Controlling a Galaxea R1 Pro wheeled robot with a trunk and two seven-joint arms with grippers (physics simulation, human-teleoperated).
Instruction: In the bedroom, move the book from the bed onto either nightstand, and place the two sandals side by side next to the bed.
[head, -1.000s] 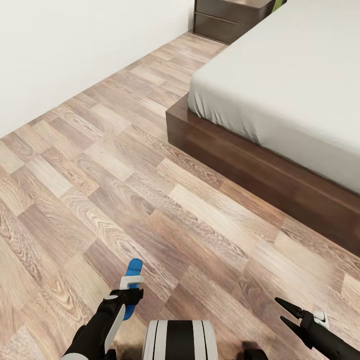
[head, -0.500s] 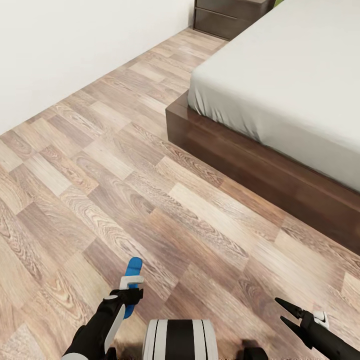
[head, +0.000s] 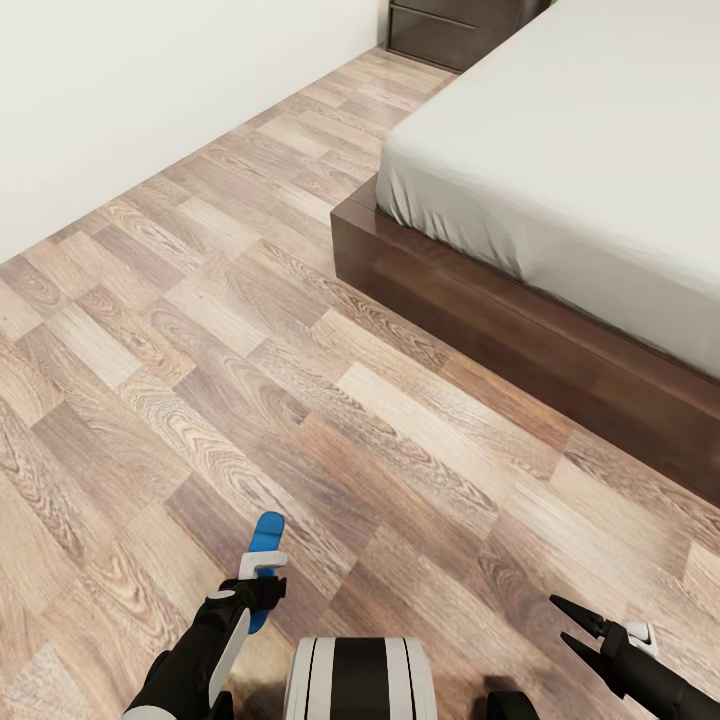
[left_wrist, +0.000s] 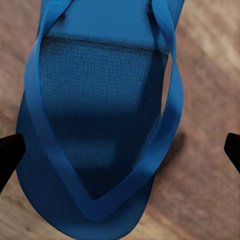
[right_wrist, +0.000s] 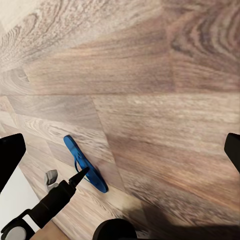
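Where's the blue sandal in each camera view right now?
Head view: the sandal pokes up past the left gripper at bottom left.
Left wrist view: the sandal seen close, straps up.
Right wrist view: small, lower left.
Shared landmark: the wood floor.

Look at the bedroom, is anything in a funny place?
No: a blue sandal is under the robot's open left gripper, lying on the wooden floor beside the bed. The right gripper is open and holds nothing. Nothing looks broken or spilled.
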